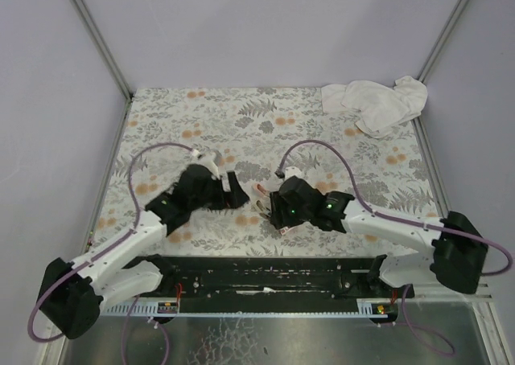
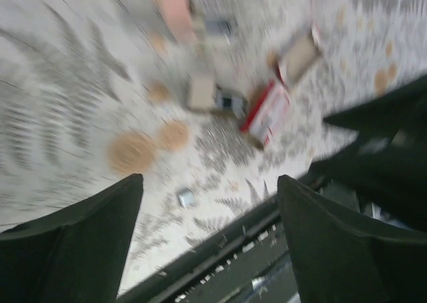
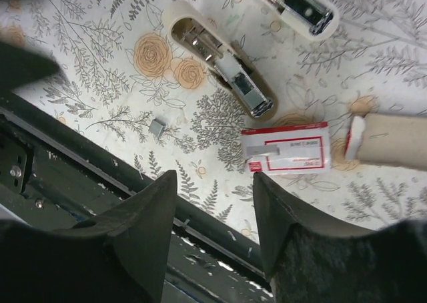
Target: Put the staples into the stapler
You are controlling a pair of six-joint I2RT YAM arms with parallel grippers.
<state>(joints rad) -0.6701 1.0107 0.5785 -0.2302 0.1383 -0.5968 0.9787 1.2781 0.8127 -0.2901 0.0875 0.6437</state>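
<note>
The stapler point(image 3: 223, 73) lies swung open on the floral table, its cream base showing the metal staple channel and its other half point(image 3: 300, 8) lying further off. The staples box point(image 3: 285, 149), white with a red label, lies beside it, and its tan inner tray point(image 3: 393, 139) is pulled out to the right. A small loose strip of staples point(image 3: 157, 127) lies near the table's front rail. My right gripper point(image 3: 213, 175) hovers open above the box's near side, holding nothing. My left gripper point(image 2: 210, 179) is open and empty too. Its view is blurred, with the box point(image 2: 267, 113) and the stapler point(image 2: 207, 93) ahead.
A crumpled white cloth point(image 1: 378, 104) lies at the back right corner. The black front rail point(image 3: 100, 176) runs just under both grippers. In the top view the left gripper point(image 1: 233, 190) and right gripper point(image 1: 272, 208) stand close together at mid-table. Metal frame posts bound the table.
</note>
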